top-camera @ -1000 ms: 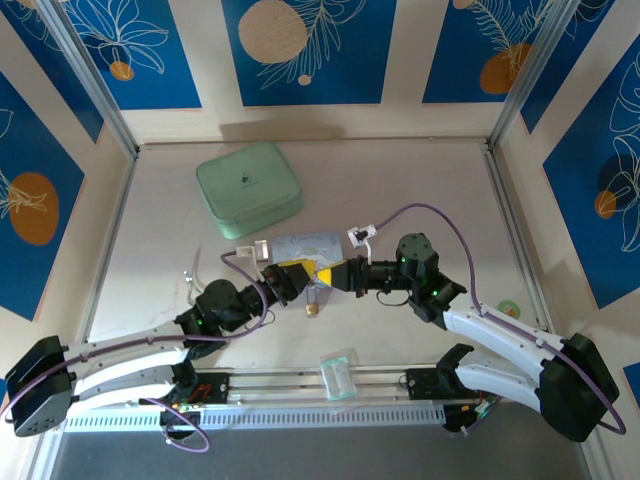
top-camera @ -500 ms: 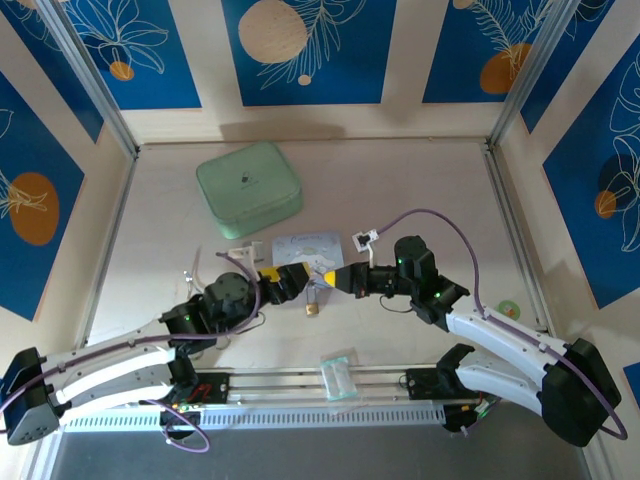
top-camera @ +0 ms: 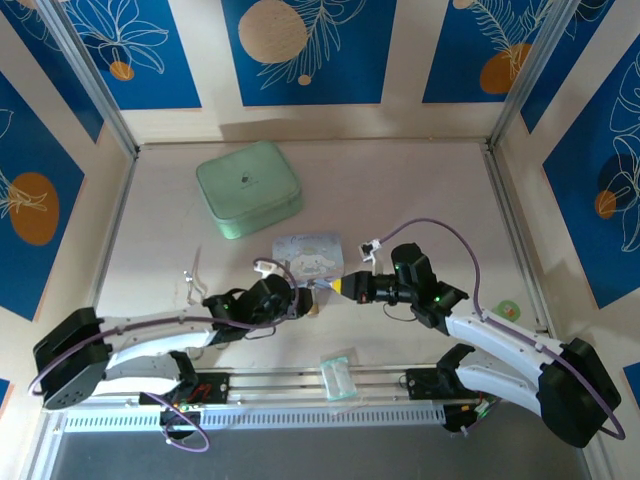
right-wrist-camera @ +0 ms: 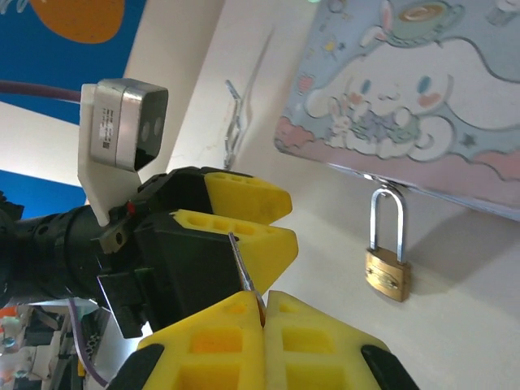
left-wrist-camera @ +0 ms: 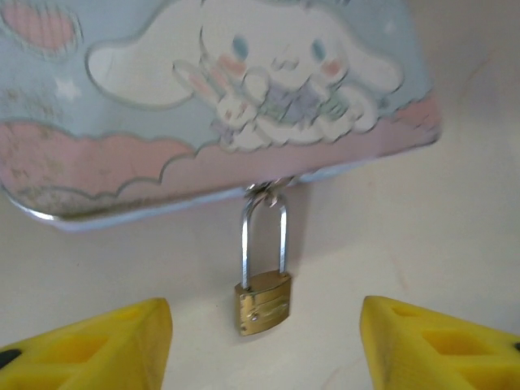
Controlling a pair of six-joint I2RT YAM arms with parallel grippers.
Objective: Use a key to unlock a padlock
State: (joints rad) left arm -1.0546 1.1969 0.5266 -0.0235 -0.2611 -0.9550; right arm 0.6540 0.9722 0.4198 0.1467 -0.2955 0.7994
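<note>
Padlock (left-wrist-camera: pixel 263 302) centred before left end effector (left-wrist-camera: pixel 264 345)

- A pale table (top-camera: pixel 420 190) lay under the left gripper (top-camera: pixel 303 297) and the right gripper (top-camera: pixel 340 287), and ran well beyond both.
- Far ahead of the grippers rose a cream back wall (top-camera: pixel 402 60) with blue panels (top-camera: pixel 340 60), which bore white leaf outlines and a tan disc (top-camera: pixel 272 30).
- Out left of the left gripper stood a left wall (top-camera: pixel 85 200) in the same cream and blue, with an orange disc (top-camera: pixel 33 208).
- Out right of the right gripper stood a matching right wall (top-camera: pixel 545 195).
- Metal posts (top-camera: pixel 95 90) ran up the two far corners.
- Behind the grippers a metal rail (top-camera: pixel 290 380) crossed the table's near edge, then a white ribbed strip (top-camera: pixel 300 417), then a dark grey band (top-camera: pixel 300 455).
- The light was even, and a soft shadow (top-camera: pixel 260 130) lay at the foot of the back wall.
</note>
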